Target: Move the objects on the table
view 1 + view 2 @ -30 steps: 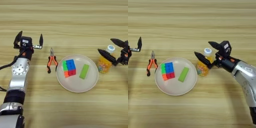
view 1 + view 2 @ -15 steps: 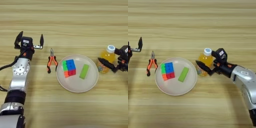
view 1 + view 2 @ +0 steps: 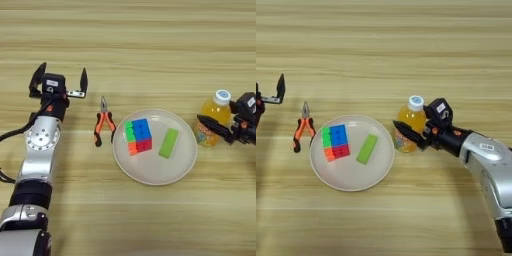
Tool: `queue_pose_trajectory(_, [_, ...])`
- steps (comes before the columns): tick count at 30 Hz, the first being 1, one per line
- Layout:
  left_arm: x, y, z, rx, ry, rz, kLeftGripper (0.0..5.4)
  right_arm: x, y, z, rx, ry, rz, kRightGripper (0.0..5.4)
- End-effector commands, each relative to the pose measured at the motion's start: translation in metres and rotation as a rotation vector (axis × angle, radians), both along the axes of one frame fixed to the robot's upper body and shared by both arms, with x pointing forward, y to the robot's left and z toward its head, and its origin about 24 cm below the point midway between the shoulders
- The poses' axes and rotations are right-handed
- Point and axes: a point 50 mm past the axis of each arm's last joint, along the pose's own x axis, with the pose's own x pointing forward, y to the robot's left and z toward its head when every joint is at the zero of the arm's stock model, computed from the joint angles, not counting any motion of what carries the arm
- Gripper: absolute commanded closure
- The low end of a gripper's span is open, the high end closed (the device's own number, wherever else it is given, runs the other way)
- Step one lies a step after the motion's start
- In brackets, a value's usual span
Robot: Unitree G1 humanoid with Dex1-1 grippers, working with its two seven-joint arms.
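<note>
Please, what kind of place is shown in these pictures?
Probably a robot test bench, not a home table. A bare wooden table holds an unrelated mix: pliers, a plate with a puzzle cube and a green block, and a juice bottle between the right gripper's fingers.

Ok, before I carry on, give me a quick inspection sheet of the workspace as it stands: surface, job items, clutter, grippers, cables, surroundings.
Surface: light wooden table, plank grain running across.
Job's things: orange-juice bottle upright, right of the plate; puzzle cube on the plate's left half.
Clutter: round cream plate mid-table; flat green block on it, right of the cube and apart from it; orange-handled pliers on the table left of the plate.
Grippers: right gripper around the bottle, one finger across its label; closure cannot be judged. Left gripper parked at far left, fingers spread, holding nothing.
Cables: black cable beside the left arm.
Surroundings: nothing seen beyond the table.
</note>
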Motion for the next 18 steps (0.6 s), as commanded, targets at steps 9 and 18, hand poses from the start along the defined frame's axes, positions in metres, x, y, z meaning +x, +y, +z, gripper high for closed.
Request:
queue_pose_trajectory(9, [-0.007, -0.008, 0.007, -0.046, -0.03, -0.136, 0.0, 0.008, 0.001, 0.04, 0.046, -0.124, 0.022, 1.8])
queue_pose_trajectory(18, [-0.019, -0.032, 0.023, -0.048, -0.033, -0.392, 0.0, 0.016, 0.005, 0.065, 0.031, -0.188, 0.049, 1.8])
